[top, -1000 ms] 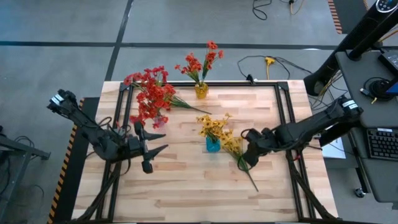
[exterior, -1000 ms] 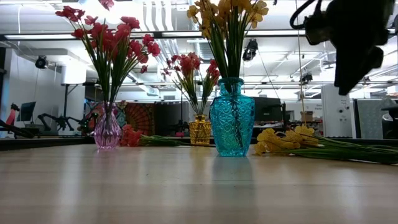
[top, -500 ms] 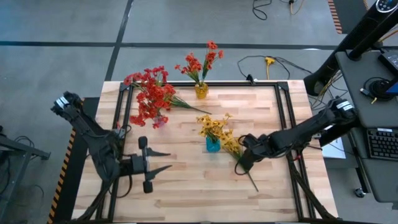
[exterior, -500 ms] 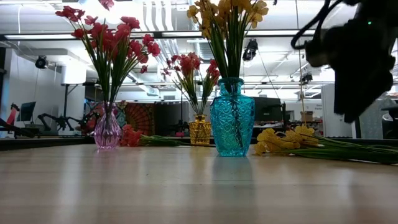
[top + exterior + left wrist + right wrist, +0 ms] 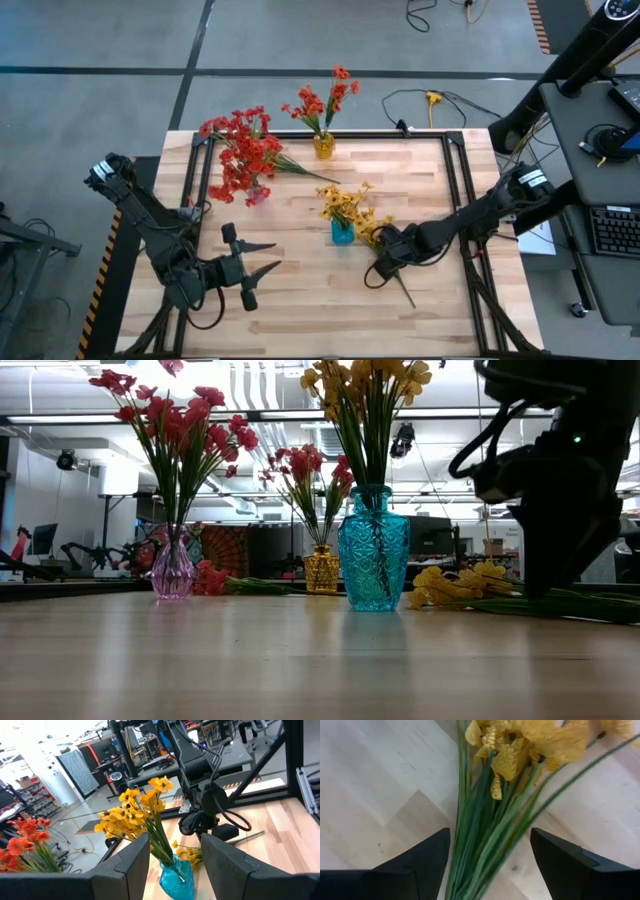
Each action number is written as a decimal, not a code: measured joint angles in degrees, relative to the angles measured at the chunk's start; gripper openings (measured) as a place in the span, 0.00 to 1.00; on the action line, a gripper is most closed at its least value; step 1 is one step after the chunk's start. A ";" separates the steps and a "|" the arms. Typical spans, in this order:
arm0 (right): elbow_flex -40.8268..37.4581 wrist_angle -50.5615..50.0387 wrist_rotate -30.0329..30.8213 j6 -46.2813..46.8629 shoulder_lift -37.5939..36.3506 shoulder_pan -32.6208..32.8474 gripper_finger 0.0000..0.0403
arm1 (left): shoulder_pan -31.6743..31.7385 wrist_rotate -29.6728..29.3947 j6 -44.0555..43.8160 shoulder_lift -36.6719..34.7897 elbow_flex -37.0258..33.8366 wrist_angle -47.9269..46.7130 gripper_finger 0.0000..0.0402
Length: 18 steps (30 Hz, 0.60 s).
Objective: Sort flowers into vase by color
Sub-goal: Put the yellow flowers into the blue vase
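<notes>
My right gripper gapes wide astride the loose yellow flowers lying on the table beside the blue vase; clenching now could seize several stems together, or skid off them; my left gripper waits, parted, empty.

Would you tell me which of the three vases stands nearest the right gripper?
The blue vase, holding yellow flowers, is nearest the right gripper. The yellow vase and the pink vase stand farther off, toward the table's far side.

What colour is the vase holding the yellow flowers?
Turquoise blue glass vase; the low view shows it best.
</notes>
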 joint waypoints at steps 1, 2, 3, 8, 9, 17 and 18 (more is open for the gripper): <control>0.06 0.35 -0.02 0.02 0.55 0.00 0.65 | 0.00 0.02 0.00 0.22 0.00 -0.25 0.40; 0.08 0.50 -0.02 0.02 1.05 0.00 0.63 | 0.00 0.04 0.00 0.33 -0.02 -0.42 0.40; 0.12 0.70 0.00 0.02 1.57 0.00 0.62 | 0.00 0.04 0.00 0.34 -0.02 -0.39 0.40; 0.26 1.00 0.39 0.50 2.91 0.00 0.52 | 0.00 0.04 0.00 0.28 -0.02 -0.30 0.40; 0.26 0.85 0.44 0.50 2.91 0.00 0.49 | 0.00 0.04 -0.02 0.28 -0.02 -0.32 0.40; 0.21 1.32 -0.32 0.52 1.96 0.00 0.30 | 0.00 0.05 0.00 0.28 -0.04 -0.60 0.40; 0.21 1.33 -0.39 0.52 1.98 0.00 0.28 | 0.00 0.04 0.00 0.28 -0.04 -0.58 0.40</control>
